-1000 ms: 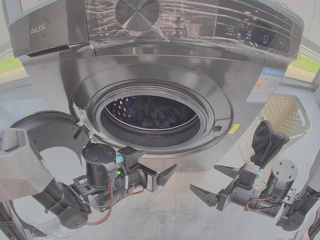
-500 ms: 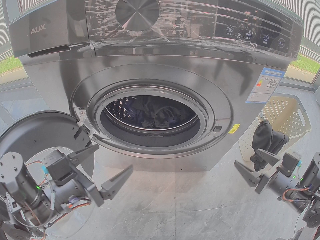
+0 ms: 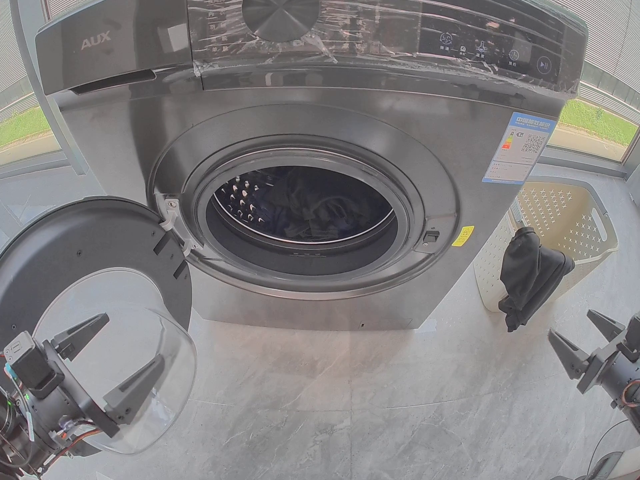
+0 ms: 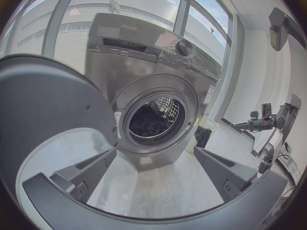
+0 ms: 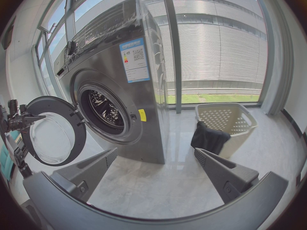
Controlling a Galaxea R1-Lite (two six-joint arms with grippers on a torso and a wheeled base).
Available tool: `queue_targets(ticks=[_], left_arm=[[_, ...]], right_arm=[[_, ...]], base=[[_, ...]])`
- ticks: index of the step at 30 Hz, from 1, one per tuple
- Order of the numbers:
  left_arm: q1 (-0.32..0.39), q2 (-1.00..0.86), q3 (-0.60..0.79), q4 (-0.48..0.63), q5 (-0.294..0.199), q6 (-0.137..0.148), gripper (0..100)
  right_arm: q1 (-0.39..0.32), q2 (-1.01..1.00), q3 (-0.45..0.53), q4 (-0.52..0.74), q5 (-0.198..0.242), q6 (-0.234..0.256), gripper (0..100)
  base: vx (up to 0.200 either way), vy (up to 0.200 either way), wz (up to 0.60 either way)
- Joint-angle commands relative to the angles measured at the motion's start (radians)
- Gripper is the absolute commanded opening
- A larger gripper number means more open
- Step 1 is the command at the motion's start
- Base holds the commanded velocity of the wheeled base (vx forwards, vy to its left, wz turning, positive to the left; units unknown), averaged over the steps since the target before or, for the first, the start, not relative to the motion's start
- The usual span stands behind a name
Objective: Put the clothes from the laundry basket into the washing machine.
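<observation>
Nearest to me, low on the right, is the right gripper [image 3: 571, 325]. Its jaws are spread wide with nothing between them, above the grey floor [image 3: 347, 395]. Low on the left is the left gripper [image 3: 133, 338], likewise wide open and empty, in front of the glass of the swung-out door [image 3: 87, 241].

Next out is the thing I must fetch, a dark garment [image 3: 530, 275]. It is draped over the near rim of the laundry basket [image 3: 573, 211] and hangs down the outer wall toward the floor. Its long axis runs top to bottom, leaning a little, and the fold at the rim is its highest part. It lies ahead of the right gripper and slightly to that gripper's left, near but apart. In the right wrist view it sits beyond the open fingers, closer to one of them than to the other. The left gripper is well apart from it, with the whole front of the machine between them. I judge the right arm to be the one for the pick, going in forward and closing across the hanging cloth near the rim rather than along it.

Farthest is the washing machine [image 3: 333, 101], its drum [image 3: 247, 201] already holding dark clothes [image 3: 320, 201]. The basket stands just beside the machine's right flank, so the carry to the drum mouth runs leftward.
</observation>
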Motion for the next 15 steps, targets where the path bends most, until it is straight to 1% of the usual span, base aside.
queue_targets(ticks=[1, 2, 3, 4, 5, 6, 8, 9, 10, 11, 12, 14, 15], left_arm=[[0.109, -0.306, 0.031, 0.223, -0.024, -0.039, 100], [0.122, -0.338, 0.031, 0.252, -0.029, -0.048, 100], [0.131, -0.363, 0.031, 0.274, -0.034, -0.051, 100], [0.134, -0.371, 0.033, 0.281, -0.035, -0.053, 100], [0.146, -0.418, 0.033, 0.331, -0.049, -0.062, 100], [0.146, -0.421, 0.033, 0.334, -0.049, -0.064, 100], [0.175, -0.516, 0.033, 0.424, -0.067, -0.077, 100], [0.175, -0.521, 0.033, 0.430, -0.067, -0.077, 100], [0.194, -0.578, 0.033, 0.496, -0.086, -0.077, 100], [0.197, -0.587, 0.033, 0.507, -0.089, -0.079, 100], [0.227, -0.639, 0.033, 0.571, -0.103, -0.080, 100], [0.272, -0.728, 0.033, 0.671, -0.118, -0.090, 100], [0.287, -0.774, 0.033, 0.716, -0.132, -0.090, 100]], right_arm=[[-0.139, -0.431, 0.018, 0.293, 0.001, -0.048, 100], [-0.144, -0.488, 0.018, 0.359, 0.004, -0.049, 100], [-0.149, -0.535, 0.016, 0.411, 0.009, -0.049, 100], [-0.149, -0.549, 0.016, 0.428, 0.011, -0.049, 100], [-0.152, -0.638, 0.012, 0.507, 0.021, -0.049, 100], [-0.152, -0.646, 0.012, 0.514, 0.023, -0.049, 100], [-0.175, -0.748, 0.001, 0.606, 0.029, -0.049, 100], [-0.176, -0.753, -0.001, 0.610, 0.029, -0.049, 100], [-0.192, -0.798, -0.001, 0.653, 0.030, -0.049, 100], [-0.193, -0.805, 0.001, 0.659, 0.030, -0.049, 100], [-0.208, -0.842, 0.010, 0.698, 0.034, -0.049, 100], [-0.230, -0.897, 0.018, 0.777, 0.043, -0.048, 100], [-0.233, -0.906, 0.018, 0.807, 0.044, -0.039, 100]], base=[[-0.200, 0.000, 0.00], [-0.200, 0.000, 0.00], [-0.200, 0.000, 0.00], [-0.200, 0.000, 0.00], [-0.200, 0.000, 0.00], [-0.200, 0.000, 0.00], [0.000, 0.000, 0.00], [0.000, 0.000, 0.00], [-0.200, 0.000, 0.00], [-0.200, 0.000, 0.00], [-0.200, 0.000, 0.00], [0.000, 0.000, 0.00], [0.000, 0.000, 0.00]])
